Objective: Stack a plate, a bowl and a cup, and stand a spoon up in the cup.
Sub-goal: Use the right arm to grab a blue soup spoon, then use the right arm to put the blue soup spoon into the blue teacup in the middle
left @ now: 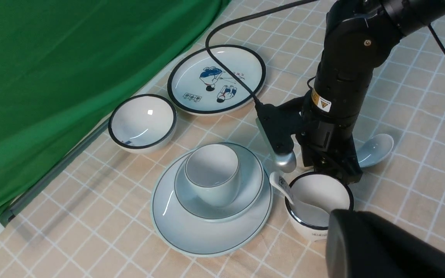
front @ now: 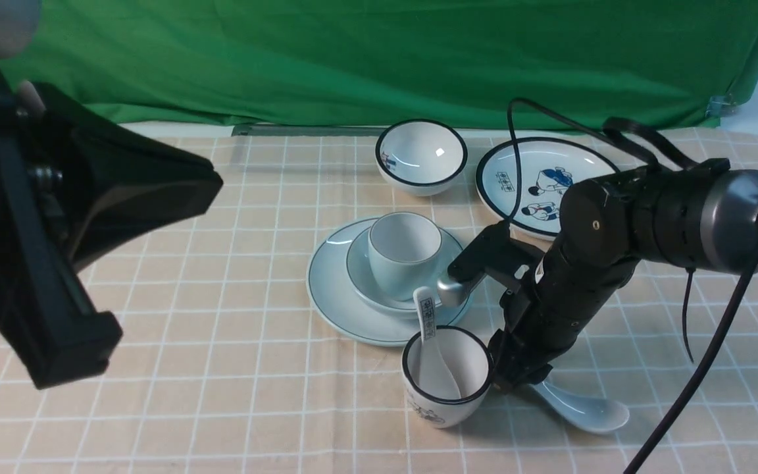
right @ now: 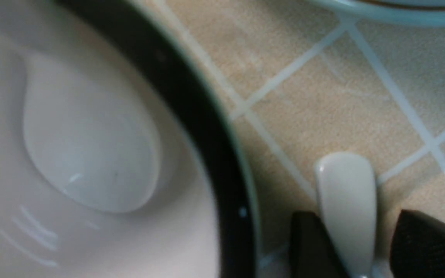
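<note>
The plate [front: 329,289] lies mid-table with the bowl [front: 359,270] on it and the cup [front: 405,257] upright in the bowl; the stack also shows in the left wrist view [left: 213,177]. The spoon [front: 583,408] lies on the cloth at the front right. My right gripper [front: 517,378] is down at the spoon's handle. In the right wrist view the handle [right: 346,185] sits between the two fingers of the right gripper [right: 355,224]. One finger touches it and a gap shows at the other. My left gripper [front: 122,197] is raised at the left, apart from everything.
A black-rimmed cup [front: 448,382] with a marked white spoon [front: 428,316] in it stands right beside my right gripper. A small black-rimmed bowl [front: 422,158] and a cartoon plate [front: 530,178] are at the back. A black cable [front: 714,342] hangs from the right arm.
</note>
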You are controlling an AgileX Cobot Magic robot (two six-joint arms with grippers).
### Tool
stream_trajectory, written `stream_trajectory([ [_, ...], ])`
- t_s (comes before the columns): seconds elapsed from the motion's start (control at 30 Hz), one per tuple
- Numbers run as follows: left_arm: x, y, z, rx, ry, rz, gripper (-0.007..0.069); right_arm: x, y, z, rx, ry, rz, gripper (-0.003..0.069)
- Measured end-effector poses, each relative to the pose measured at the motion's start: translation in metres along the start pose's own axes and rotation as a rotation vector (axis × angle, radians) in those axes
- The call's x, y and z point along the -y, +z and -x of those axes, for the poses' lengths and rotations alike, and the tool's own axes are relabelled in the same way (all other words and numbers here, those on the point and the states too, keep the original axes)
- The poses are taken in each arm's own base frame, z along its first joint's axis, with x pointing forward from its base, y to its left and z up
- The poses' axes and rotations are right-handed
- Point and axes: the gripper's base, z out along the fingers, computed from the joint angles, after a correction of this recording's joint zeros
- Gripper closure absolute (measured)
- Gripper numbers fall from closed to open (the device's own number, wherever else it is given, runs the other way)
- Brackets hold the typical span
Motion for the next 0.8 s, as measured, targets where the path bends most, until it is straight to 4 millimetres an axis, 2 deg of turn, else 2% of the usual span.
stream_trajectory([
  [0.03,0.0,0.0,0.0,0.0,0.0,0.0,0.0622,0.0,0.0,0.0,0.0,0.001,0.0,0.0357],
  [0.1,0.0,0.0,-0.001,-0.001,-0.003,-0.001,0.0622,0.001,-0.001,-0.001,-0.011,-0.002,0.0,0.0468],
  [0.13,0.0,0.0,0.0,-0.001,-0.004,-0.001,0.0622,0.001,-0.002,-0.001,-0.012,-0.002,-0.002,0.0487],
  [0.3,0.0,0.0,0.0,0.001,-0.008,-0.004,0.0622,-0.006,-0.019,-0.012,-0.073,0.041,0.026,0.0484],
  [0.4,0.0,0.0,0.0,0.001,-0.012,-0.004,0.0622,-0.009,-0.054,-0.016,-0.029,0.084,-0.012,0.0484],
  [0.5,0.0,0.0,-0.001,-0.001,-0.009,-0.001,0.0622,-0.016,-0.102,-0.021,0.14,0.135,-0.074,0.0484],
  [0.57,0.0,0.0,-0.001,-0.002,-0.009,-0.001,0.0622,-0.018,-0.112,-0.023,0.223,0.156,-0.095,0.0484],
  [0.6,0.0,0.0,-0.001,-0.002,-0.007,0.001,0.0622,-0.021,-0.124,-0.025,0.394,0.2,-0.122,0.0484],
  [0.63,0.0,0.0,-0.001,-0.002,-0.007,0.001,0.0622,-0.023,-0.125,-0.028,0.48,0.232,-0.128,0.0484],
  [0.7,0.0,0.0,-0.001,-0.002,-0.007,0.001,0.0622,-0.026,-0.131,-0.025,0.791,0.311,-0.188,0.0484],
  [0.8,0.0,0.0,-0.001,-0.002,-0.007,0.001,0.0622,-0.03,-0.126,-0.022,1.031,0.343,-0.265,0.0484],
])
